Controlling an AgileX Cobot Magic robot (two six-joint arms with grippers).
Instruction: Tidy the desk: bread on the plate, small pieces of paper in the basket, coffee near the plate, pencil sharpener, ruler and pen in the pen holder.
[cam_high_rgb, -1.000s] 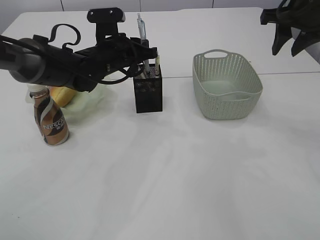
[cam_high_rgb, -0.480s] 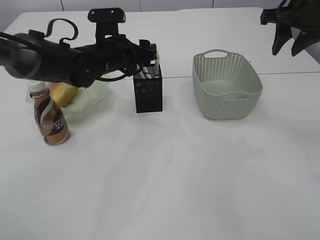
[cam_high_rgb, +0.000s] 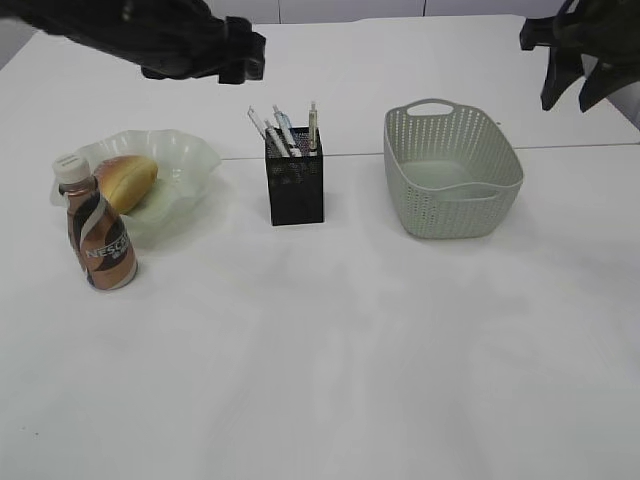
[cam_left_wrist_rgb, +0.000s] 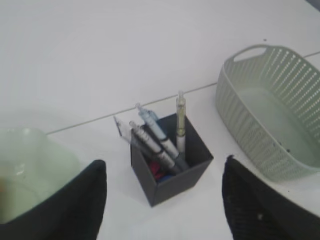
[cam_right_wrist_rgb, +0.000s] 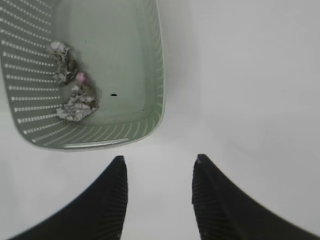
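Both pincers hang spread apart and empty, the left pincer (cam_left_wrist_rgb: 162, 200) above the pen holder (cam_left_wrist_rgb: 170, 165), which holds the pens.

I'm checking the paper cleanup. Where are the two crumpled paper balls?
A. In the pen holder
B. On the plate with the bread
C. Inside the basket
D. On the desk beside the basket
C: the right wrist view shows both paper balls lying on the floor of the basket.
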